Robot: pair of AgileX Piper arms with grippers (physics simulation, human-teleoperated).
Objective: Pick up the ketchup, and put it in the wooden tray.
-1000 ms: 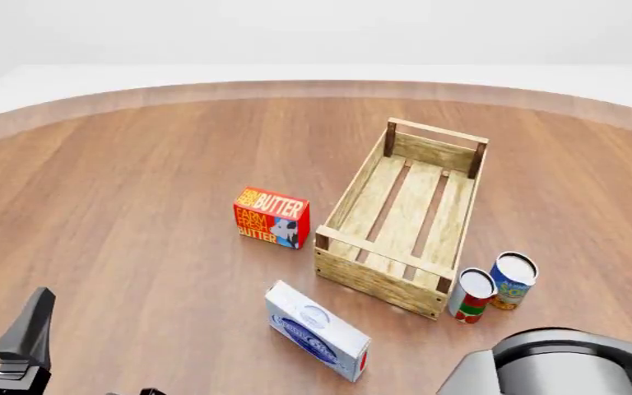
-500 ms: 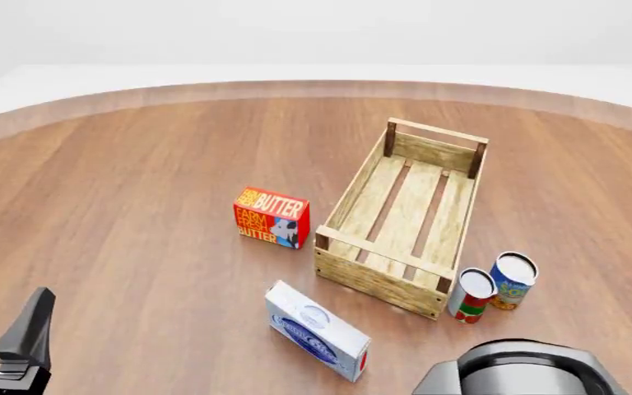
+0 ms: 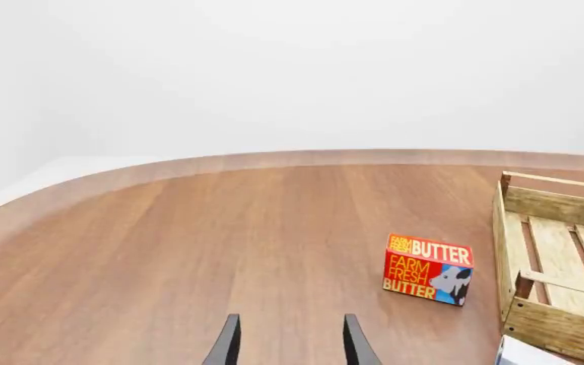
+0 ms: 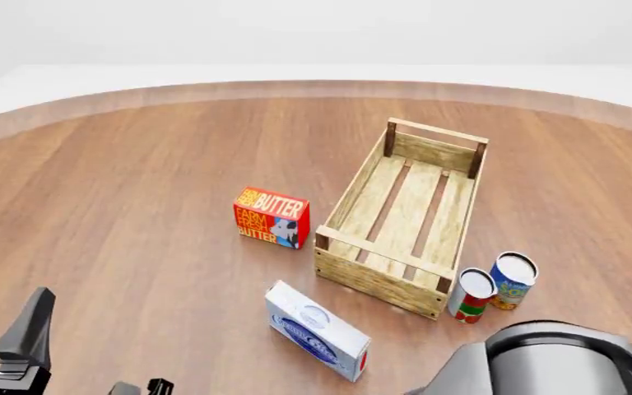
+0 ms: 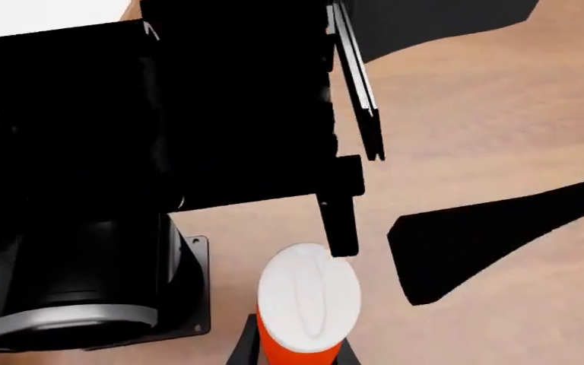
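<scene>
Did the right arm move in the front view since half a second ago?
Yes. The right arm has shifted to the right: its grey housing now sits below the two cans, slightly further right than before. The wooden tray has not moved.

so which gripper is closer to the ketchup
Right. The right gripper has its fingers either side of the ketchup. The left gripper points across the table toward the butter box, with no ketchup in its view.

tray (image 4: pixel 404 216): bare slats, open from above | near end: you've got two cans (image 4: pixel 494 284) right by its right corner, blue-white box (image 4: pixel 316 331) just off its left | butter box (image 4: pixel 271 216) close along left side | far-left table (image 4: pixel 129 164) wide open
</scene>
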